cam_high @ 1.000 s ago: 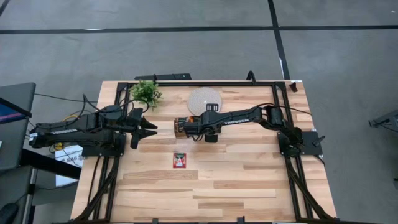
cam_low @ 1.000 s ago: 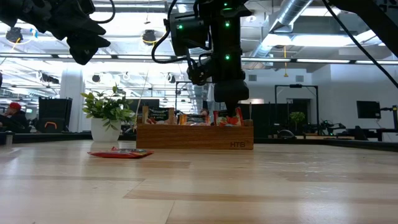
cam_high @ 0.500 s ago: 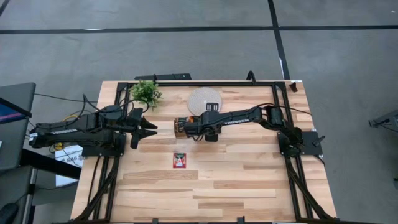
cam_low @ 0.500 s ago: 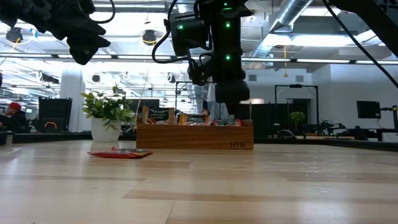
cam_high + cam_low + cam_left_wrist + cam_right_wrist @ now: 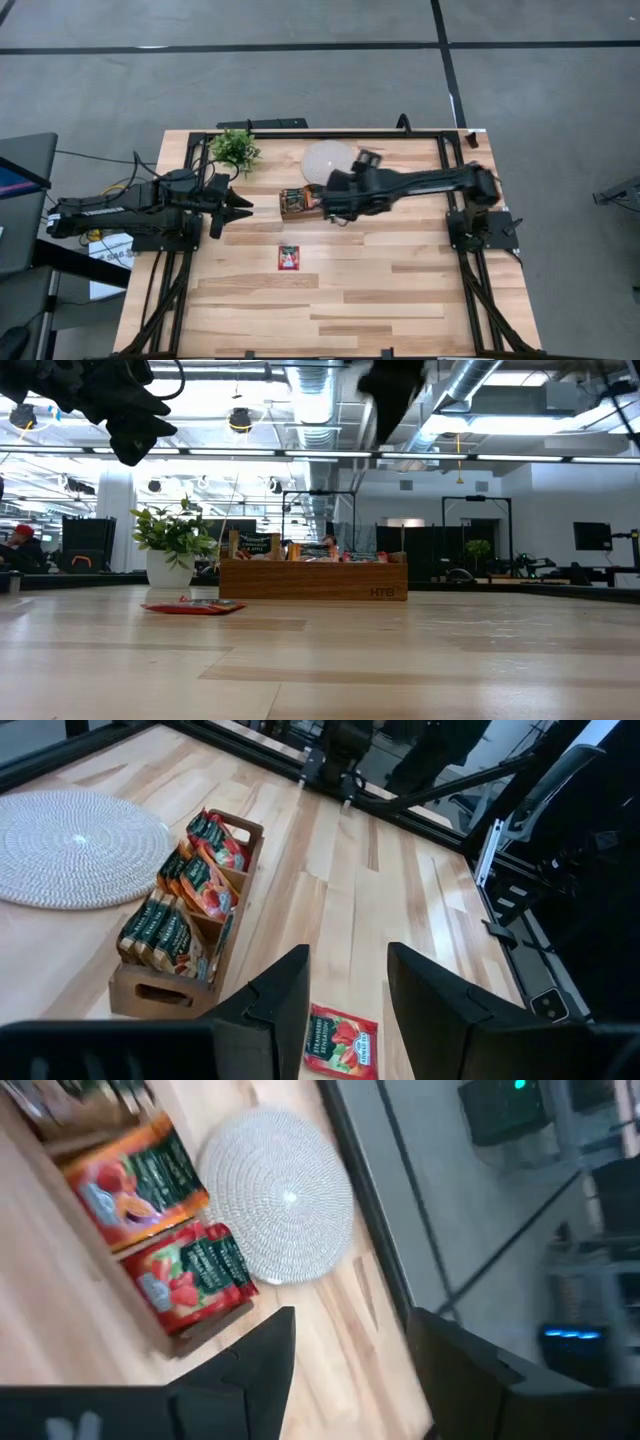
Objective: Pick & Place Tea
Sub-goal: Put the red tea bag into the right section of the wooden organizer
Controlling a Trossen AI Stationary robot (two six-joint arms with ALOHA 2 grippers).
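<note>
One strawberry tea sachet (image 5: 341, 1041) lies flat on the table, apart from the wooden tray (image 5: 150, 997) of sachets; light, thin, slippery, so pinch an edge; left gripper (image 5: 345, 990) and right gripper (image 5: 345, 1350) both spread, empty.

Table layout, seen from above — wooden tray (image 5: 296, 203) near centre, sachets standing in it; woven disc (image 5: 325, 159) just behind the tray, potted plant (image 5: 236, 149) to their left; one loose sachet (image 5: 289, 257) lying flat before the tray — apart from it.
</note>
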